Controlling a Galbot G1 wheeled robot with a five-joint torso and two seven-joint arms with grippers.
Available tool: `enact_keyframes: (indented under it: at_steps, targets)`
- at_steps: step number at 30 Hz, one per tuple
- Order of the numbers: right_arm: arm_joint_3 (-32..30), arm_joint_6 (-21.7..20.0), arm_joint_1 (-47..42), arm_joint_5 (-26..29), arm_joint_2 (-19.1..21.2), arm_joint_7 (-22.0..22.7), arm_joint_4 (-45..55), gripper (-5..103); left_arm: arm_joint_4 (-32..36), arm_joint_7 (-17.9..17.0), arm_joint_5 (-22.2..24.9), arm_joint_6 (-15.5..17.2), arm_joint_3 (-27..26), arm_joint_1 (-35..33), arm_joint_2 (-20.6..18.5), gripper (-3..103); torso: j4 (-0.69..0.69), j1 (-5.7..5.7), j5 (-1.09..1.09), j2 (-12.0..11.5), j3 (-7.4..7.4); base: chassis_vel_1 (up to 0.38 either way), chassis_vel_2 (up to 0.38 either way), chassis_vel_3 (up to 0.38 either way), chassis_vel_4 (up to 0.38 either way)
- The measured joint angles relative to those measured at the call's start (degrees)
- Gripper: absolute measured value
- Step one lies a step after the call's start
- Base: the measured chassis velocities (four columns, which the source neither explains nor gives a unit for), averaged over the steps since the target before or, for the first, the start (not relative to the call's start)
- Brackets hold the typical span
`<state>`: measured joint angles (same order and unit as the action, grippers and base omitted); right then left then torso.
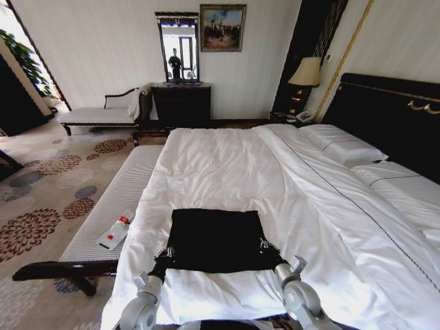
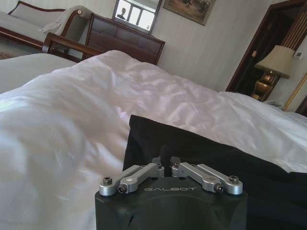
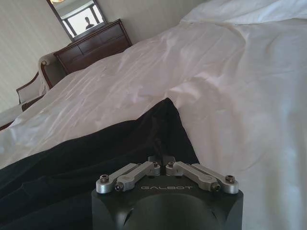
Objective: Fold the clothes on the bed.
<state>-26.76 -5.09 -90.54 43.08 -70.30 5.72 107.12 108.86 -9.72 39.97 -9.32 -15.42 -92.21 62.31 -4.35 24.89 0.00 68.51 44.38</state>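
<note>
White bed point(image 1: 227, 165) — black T-shirt point(image 1: 216, 239) near-edge corners pinched in both grippers' fingers point(image 2: 165, 160).

Dark dresser point(image 1: 181, 104), floral carpet point(image 1: 41, 199)

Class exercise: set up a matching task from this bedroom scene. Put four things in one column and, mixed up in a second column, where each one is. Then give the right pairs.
Things:
1. black T-shirt
2. left gripper
3. lamp
4. small bottle

Places:
A. on the bench beside the bed
B. on the nightstand by the headboard
C. lying flat on the white duvet
D. at the shirt's near left corner

Pairs: 1-C, 2-D, 3-B, 4-A
</note>
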Motion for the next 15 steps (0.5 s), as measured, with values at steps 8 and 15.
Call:
enact_keyframes:
  at_steps: [8, 15]
  targets:
    - [-1.03, 0.81, -3.91, -2.31, -0.55, -0.76, 2.58, 0, 0.49, 0.04, -2.29, -0.27, -0.20, -2.11, -0.27, 2, 0.00, -0.01, -0.01, 0.00, -0.01, 0.000, 0.000, 0.000, 0.000]
    - [-0.45, 1.55, -3.39, -3.30, -1.00, -1.03, 0.17, 0, -0.88, 0.06, -5.43, -0.60, 0.70, -3.00, 0.33, 2, 0.01, 0.00, 0.00, 0.00, 0.00, 0.000, 0.000, 0.000, 0.000]
